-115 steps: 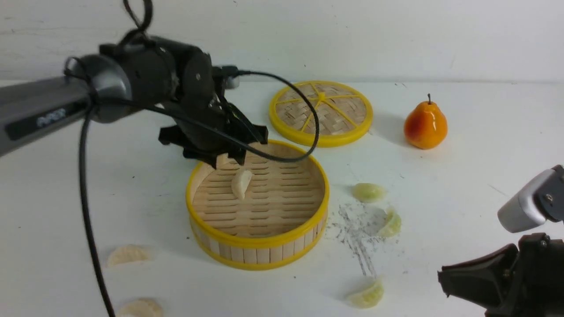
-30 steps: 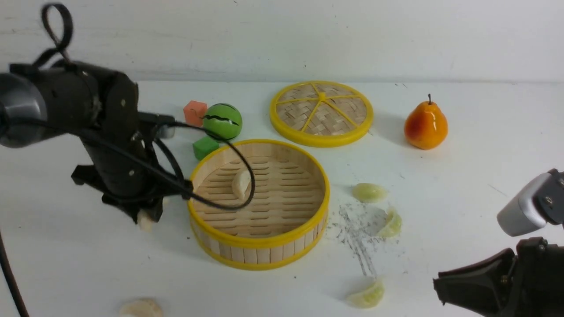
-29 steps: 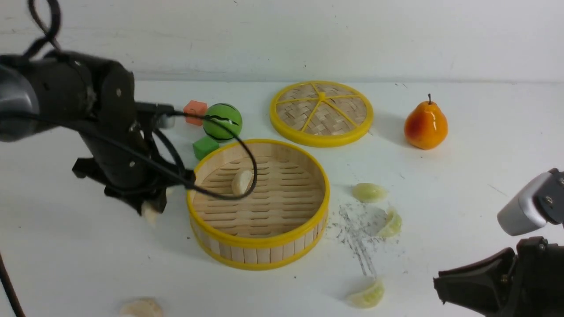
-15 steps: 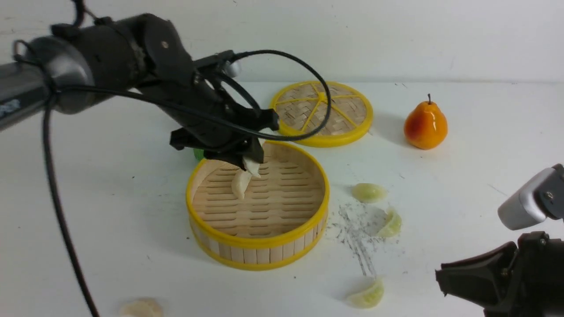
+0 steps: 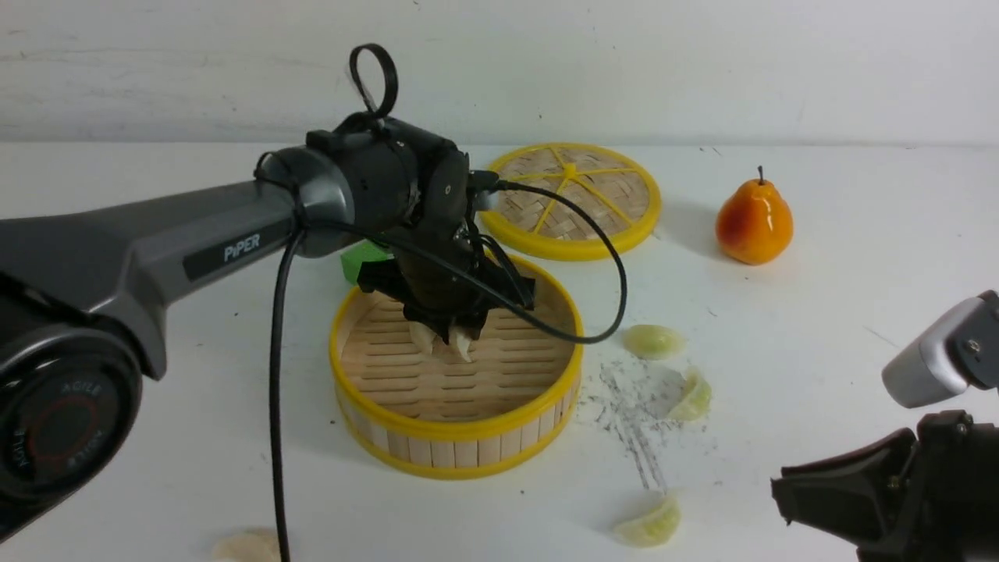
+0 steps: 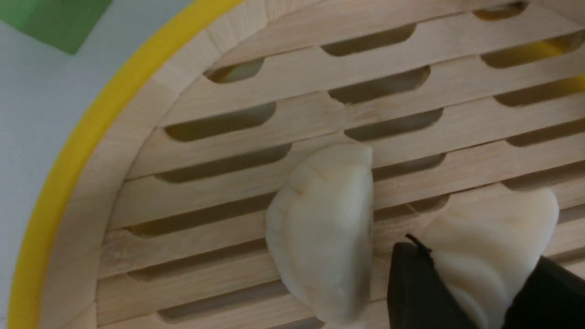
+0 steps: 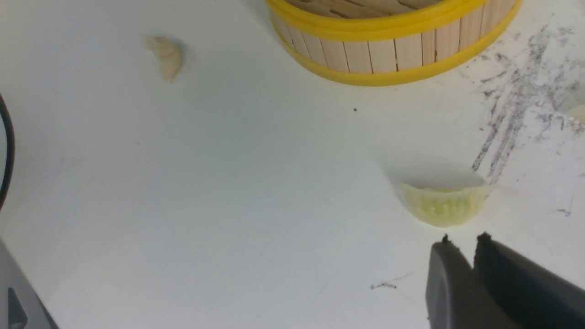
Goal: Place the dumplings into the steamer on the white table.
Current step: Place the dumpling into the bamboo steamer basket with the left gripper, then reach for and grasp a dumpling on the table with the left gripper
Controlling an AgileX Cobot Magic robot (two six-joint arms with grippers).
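Note:
The steamer stands mid-table on the white table. One cream dumpling lies on its slatted floor. My left gripper reaches down inside the steamer, shut on a second cream dumpling just beside the lying one; the jaws pinch it from both sides. Three green dumplings lie right of the steamer. Another cream dumpling sits at the front left. My right gripper hovers slightly open and empty near the closest green dumpling.
The woven lid lies behind the steamer, with a pear to its right. A green block peeks out behind my left arm. Dark scuff marks streak the table right of the steamer. My left arm's cable hangs in front.
My left gripper carried a cream dumpling from the table left of the steamer, over the rim and down inside beside the first one. The right arm stayed put.

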